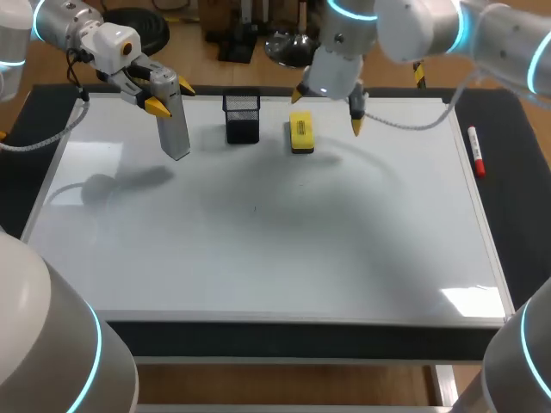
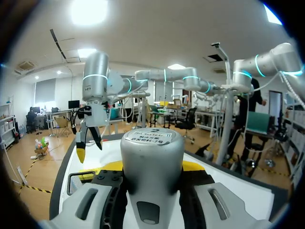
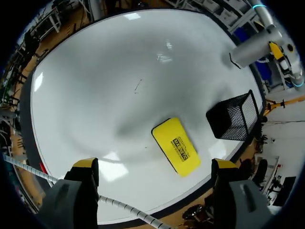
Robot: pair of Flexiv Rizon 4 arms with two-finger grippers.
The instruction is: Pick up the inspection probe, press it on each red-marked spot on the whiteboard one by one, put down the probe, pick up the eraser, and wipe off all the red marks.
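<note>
Probe [image 1: 175, 129]: smooth silvery cylinder, clamped in left gripper [image 1: 171, 97] | eraser [image 1: 301, 133]: yellow rounded block below wide-open right gripper [image 1: 328, 109]

Bright, even light. Ceiling lamp [image 2: 88, 10] blown out, probably the main source. Soft grey shadows [image 1: 112, 185] across whiteboard [image 1: 258, 258]; glare patch [image 1: 473, 299] near its front-right corner.

Grips the probe [image 1: 176, 133] in the left gripper [image 1: 172, 97], apparently from both sides; holds the right gripper [image 1: 327, 110] wide open, fingers down.
</note>
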